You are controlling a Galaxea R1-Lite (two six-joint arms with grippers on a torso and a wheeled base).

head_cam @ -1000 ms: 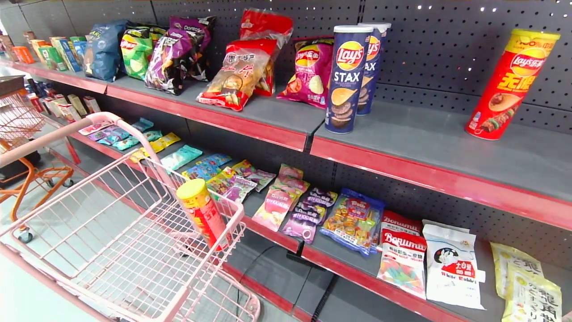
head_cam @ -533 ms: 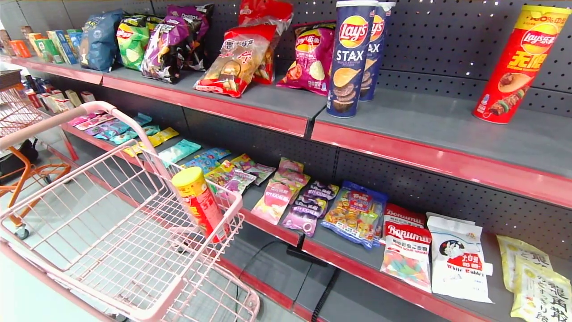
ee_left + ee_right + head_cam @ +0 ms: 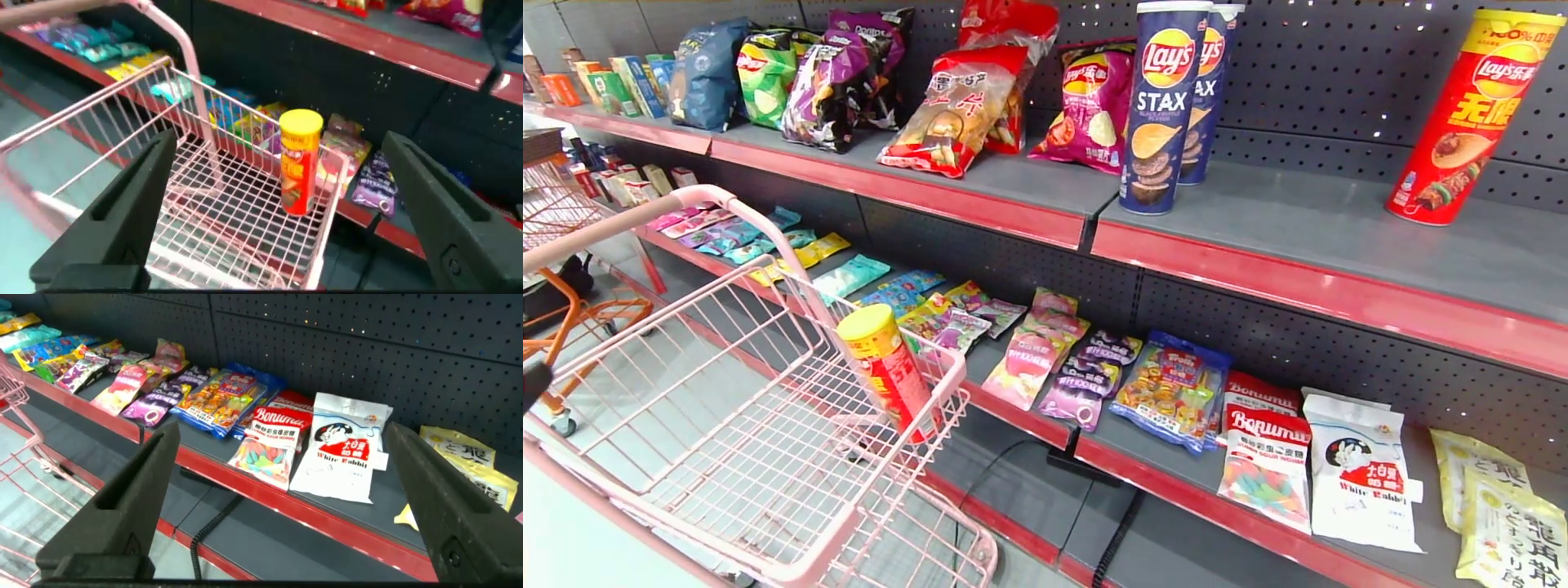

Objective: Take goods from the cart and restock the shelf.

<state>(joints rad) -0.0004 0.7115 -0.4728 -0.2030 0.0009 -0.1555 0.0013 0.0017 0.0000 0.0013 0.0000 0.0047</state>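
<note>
My L jaws released, spread wide, facing pink cart (image 3: 621, 229); red-yellow chip can (image 3: 888, 371) stands in cart's corner by lower shelf (image 3: 1017, 425); my R jaws released too, near lower shelf's candy bags (image 3: 212, 396).

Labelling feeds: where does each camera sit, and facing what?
Head: on the robot's head, facing forward and down at the shelves and pink cart.
Left wrist: above the cart, facing the red can between the open left tool.
Right wrist: facing the lower shelf's white bag past the open right tool.
Shared: head and left wrist both show that can.
</note>
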